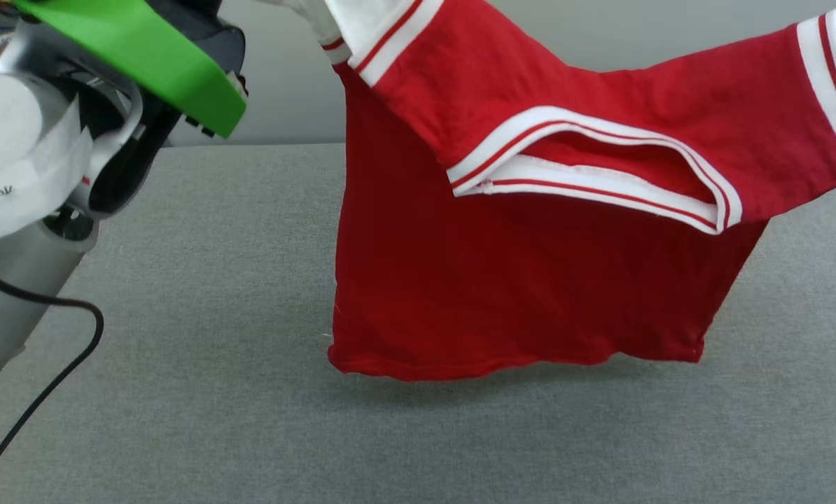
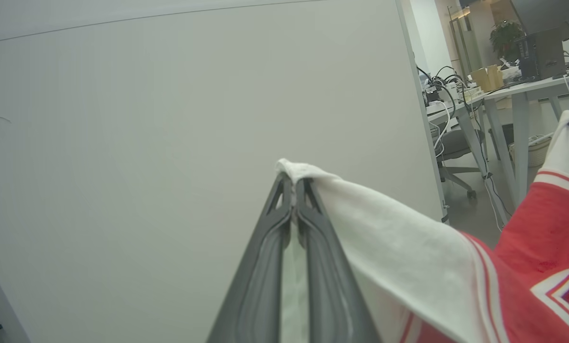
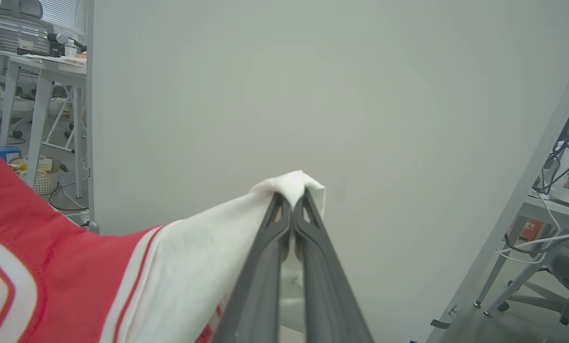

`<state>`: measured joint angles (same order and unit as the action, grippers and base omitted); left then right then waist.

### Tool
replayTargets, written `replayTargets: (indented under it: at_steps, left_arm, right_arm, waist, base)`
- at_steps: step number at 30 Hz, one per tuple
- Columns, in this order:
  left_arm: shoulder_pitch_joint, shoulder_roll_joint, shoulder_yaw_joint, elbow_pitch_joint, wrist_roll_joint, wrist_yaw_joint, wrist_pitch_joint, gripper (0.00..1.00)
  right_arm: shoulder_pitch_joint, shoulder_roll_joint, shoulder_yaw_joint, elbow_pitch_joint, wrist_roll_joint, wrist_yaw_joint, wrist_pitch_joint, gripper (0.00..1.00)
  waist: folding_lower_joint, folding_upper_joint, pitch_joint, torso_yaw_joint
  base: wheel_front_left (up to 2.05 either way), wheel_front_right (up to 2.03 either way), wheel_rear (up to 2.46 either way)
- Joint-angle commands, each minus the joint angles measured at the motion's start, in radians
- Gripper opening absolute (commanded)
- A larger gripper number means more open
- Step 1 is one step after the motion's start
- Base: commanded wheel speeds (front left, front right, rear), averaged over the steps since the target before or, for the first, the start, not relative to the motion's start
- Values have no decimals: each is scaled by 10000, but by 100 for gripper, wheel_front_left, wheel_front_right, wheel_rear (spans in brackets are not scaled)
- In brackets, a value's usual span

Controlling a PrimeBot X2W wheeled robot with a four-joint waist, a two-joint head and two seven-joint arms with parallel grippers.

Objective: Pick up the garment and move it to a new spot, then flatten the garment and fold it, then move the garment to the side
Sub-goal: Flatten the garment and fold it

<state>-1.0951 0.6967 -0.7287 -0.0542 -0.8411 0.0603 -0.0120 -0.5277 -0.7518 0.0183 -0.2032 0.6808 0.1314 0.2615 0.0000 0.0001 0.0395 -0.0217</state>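
The garment [image 1: 530, 280], a red T-shirt with white sleeves and striped trim, hangs spread in the air above the grey table [image 1: 180, 392], its hem just off the surface. My left gripper [image 2: 293, 183] is shut on the tip of one white sleeve [image 2: 399, 238]. My right gripper [image 3: 293, 195] is shut on the tip of the other white sleeve [image 3: 203, 257]. The collar [image 1: 593, 175] sags open toward me. In the head view my left arm's wrist with a green cover [image 1: 138, 49] rises at the upper left.
A pale partition wall [image 2: 170, 143] stands behind the table. Desks with cables, a chair and baskets [image 2: 503, 95] lie beyond it at both sides. A black cable [image 1: 47, 378] runs down at the table's left edge.
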Motion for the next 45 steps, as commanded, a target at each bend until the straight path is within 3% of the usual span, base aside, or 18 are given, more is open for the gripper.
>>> replayTargets:
  at_steps: [1,13,21,29,36,45]
  left_arm:
    - [-307,-125,67,142,114,-4,-61,0]
    - [-2705,-1192,388,2337,418,-215,-231,0]
    - [-5214,-1676,427,4459,1291,-504,-528,0]
    - [-6743,-1901,646,5743,1633,-514,-967,0]
    - [-6408,-1834,635,6194,1611,-627,-1516,0]
    - [-4794,-1667,551,6371,1377,-724,-2116,0]
  right_arm:
    - [-349,109,101,124,-99,-7,33,0]
    - [-4167,641,1450,2247,-893,-7,-368,0]
    - [-7728,1405,2779,4723,-1643,-7,-880,0]
    - [-10585,2318,3204,7499,-1870,-7,-1752,0]
    - [-11479,2897,3870,9215,-1895,-7,-2572,0]
    - [-10468,3134,5123,10069,-1399,-7,-3980,0]
  waist:
    - [0,-1,250,-51]
    - [0,-1,2339,-197]
    - [0,-1,3973,-420]
    - [0,-1,5162,-514]
    - [0,-1,5622,-534]
    - [0,-1,5365,-586]
  base:
    - [0,0,0]
    - [0,0,0]
    - [0,0,0]
    - [0,0,0]
    - [0,0,0]
    - [0,0,0]
